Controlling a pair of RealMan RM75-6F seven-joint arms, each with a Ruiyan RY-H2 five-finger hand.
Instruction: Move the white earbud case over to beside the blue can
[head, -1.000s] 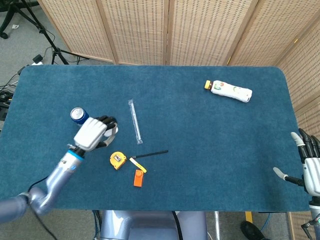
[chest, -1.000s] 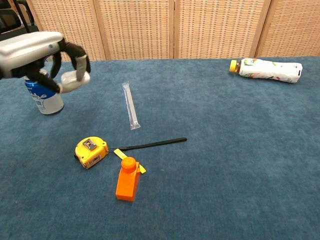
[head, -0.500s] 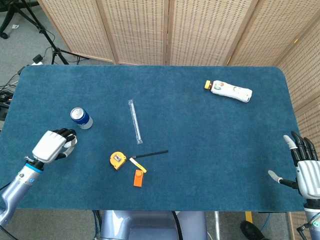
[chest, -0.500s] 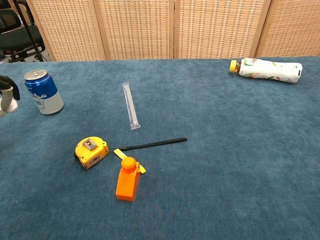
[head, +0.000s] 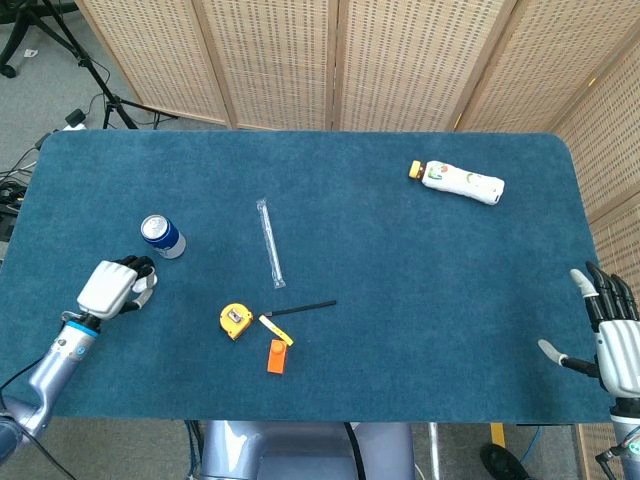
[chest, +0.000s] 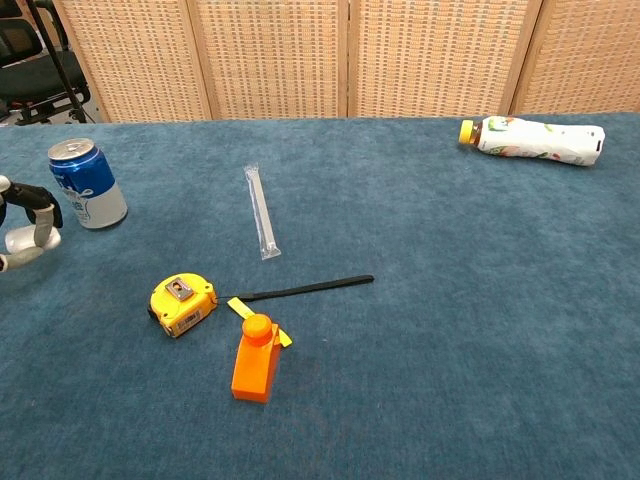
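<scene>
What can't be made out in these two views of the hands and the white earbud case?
- White earbud case: chest view shows only a white piece at the frame's left edge under dark fingers; head view hides it under the left hand.
- Left hand: mostly cut off in chest view.
- Right hand: head view only, cropped at the right edge.

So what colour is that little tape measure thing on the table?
The tape measure is yellow with a dark metal clip on top, clearest in the chest view.
</scene>
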